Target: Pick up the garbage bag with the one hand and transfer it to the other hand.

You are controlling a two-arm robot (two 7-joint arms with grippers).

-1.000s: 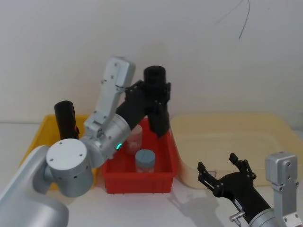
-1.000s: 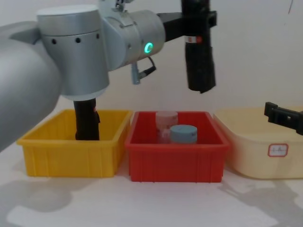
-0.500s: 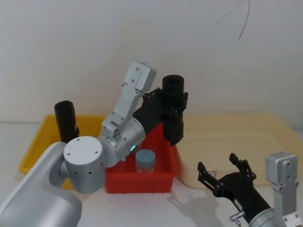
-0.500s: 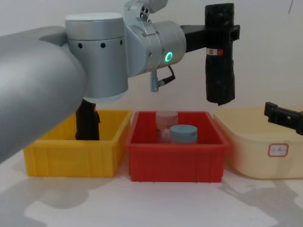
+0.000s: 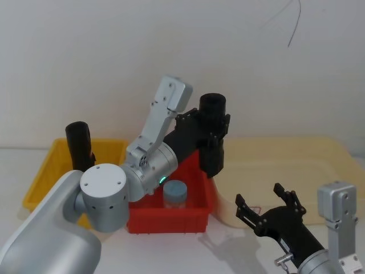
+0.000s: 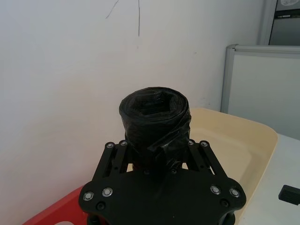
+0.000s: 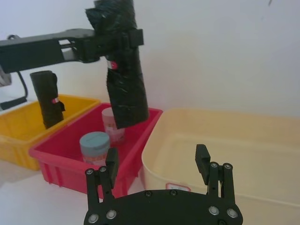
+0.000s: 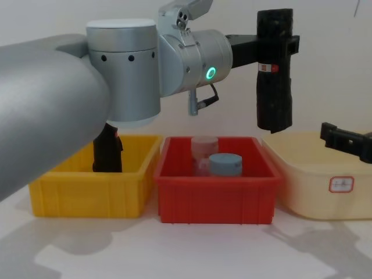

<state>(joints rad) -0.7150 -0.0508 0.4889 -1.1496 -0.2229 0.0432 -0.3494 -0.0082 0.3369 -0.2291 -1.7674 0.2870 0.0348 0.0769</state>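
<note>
The bag (image 5: 213, 157), a black cylinder of crinkled film with a small red-and-white label, is held upright in the air, clamped near its top between the flat black fingers of the left gripper (image 5: 212, 123). It is hung above the meeting rims of the red bin (image 8: 215, 203) and the smooth cream tub (image 8: 314, 192). The right gripper (image 5: 260, 196) is seen low toward the tabletop's right edge, in front of the tub, its slim fingers spread wide with nothing between them. A second black roll (image 5: 78, 145) is stood in the yellow bin (image 8: 87, 197).
</note>
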